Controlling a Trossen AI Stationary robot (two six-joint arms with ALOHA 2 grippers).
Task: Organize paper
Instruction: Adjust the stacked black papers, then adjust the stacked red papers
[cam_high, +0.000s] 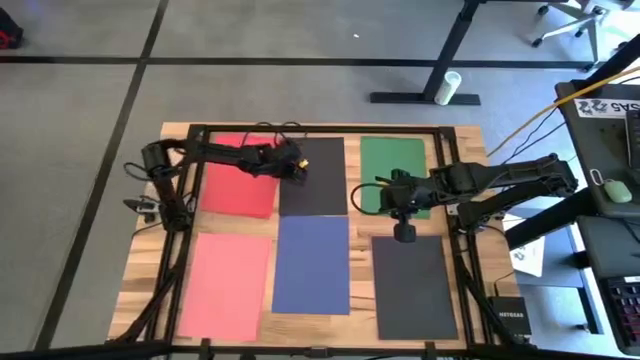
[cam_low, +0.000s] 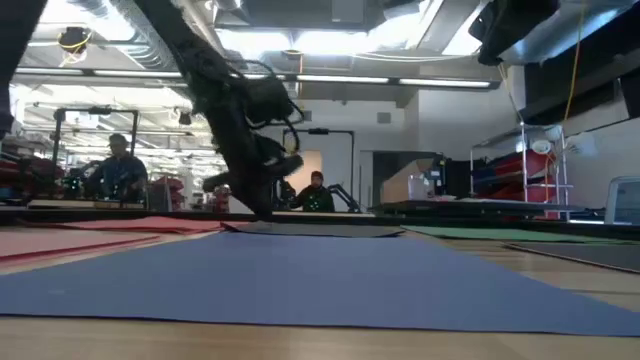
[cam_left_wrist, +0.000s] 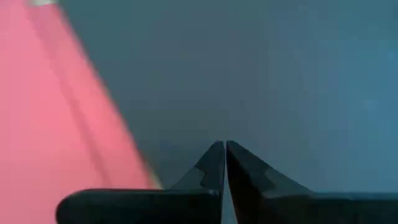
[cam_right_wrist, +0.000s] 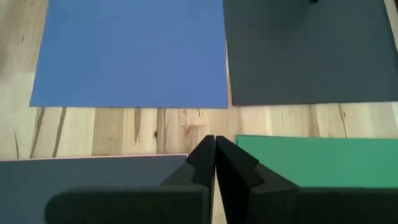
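Observation:
Six paper sheets lie flat on the wooden table in two rows. Far row: red (cam_high: 238, 175), black (cam_high: 318, 190), green (cam_high: 392, 165). Near row: pink (cam_high: 228, 285), blue (cam_high: 312, 265), a second black (cam_high: 413, 285). My left gripper (cam_left_wrist: 224, 144) is shut and down on the far black sheet near its left edge, beside the red sheet (cam_left_wrist: 56, 118). My right gripper (cam_right_wrist: 215, 140) is shut and hangs above the wood by the green sheet's near left corner (cam_right_wrist: 249, 144), touching nothing. My left gripper (cam_high: 298, 170) has its shut fingertips (cam_low: 262, 212) down on the far black sheet (cam_left_wrist: 249, 74), a little in from that sheet's left edge. The fingers come from above, slanting in from the table's left. The sheet lies flat on the table.
A dark frame (cam_high: 320, 128) runs around the table top. A strip of bare wood (cam_right_wrist: 124, 127) separates the two rows. A desk with a mouse and keyboard (cam_high: 615, 200) stands to the right of the table. People sit in the room beyond the table (cam_low: 118, 165).

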